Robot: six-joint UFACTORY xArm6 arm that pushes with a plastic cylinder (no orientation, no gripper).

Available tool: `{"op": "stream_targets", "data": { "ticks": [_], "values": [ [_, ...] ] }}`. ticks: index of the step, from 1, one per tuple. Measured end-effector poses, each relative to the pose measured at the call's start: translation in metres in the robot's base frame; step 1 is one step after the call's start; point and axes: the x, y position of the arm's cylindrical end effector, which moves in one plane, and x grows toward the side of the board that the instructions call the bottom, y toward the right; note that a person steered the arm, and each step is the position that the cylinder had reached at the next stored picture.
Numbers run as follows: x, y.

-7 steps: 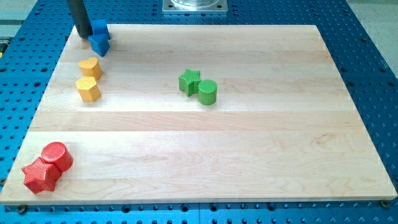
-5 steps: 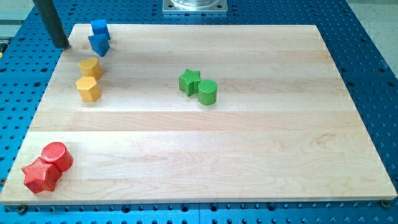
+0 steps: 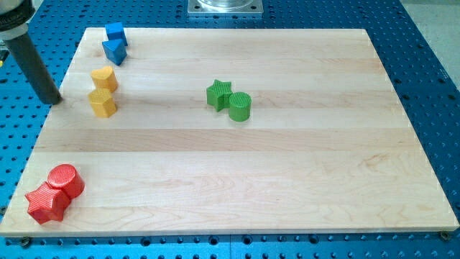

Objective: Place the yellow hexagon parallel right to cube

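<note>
My tip [image 3: 52, 101] is just off the wooden board's left edge, level with the lower yellow block and apart from it. That lower yellow block [image 3: 102, 103] looks like the hexagon. A second, rounder yellow block [image 3: 104, 77] touches it from above. The blue cube [image 3: 113, 32] sits at the board's top left corner, with another blue block [image 3: 115, 50] touching it just below. The tip touches no block.
A green star [image 3: 219, 94] and a green cylinder [image 3: 239, 106] touch each other near the board's middle. A red cylinder [image 3: 65, 179] and a red star [image 3: 45, 204] sit at the bottom left corner. The wooden board [image 3: 287, 165] lies on a blue perforated table.
The rod has moved from beside the blue blocks toward the view's left and bottom, off the board's edge. No block has moved.
</note>
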Motion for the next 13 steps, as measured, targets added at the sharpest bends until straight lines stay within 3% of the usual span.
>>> {"op": "stream_targets", "data": {
  "ticks": [2, 5, 7, 11, 13],
  "values": [
    [0.059, 0.044],
    [0.025, 0.119],
    [-0.058, 0.147],
    [0.002, 0.172],
    [-0.039, 0.218]
  ]
}}
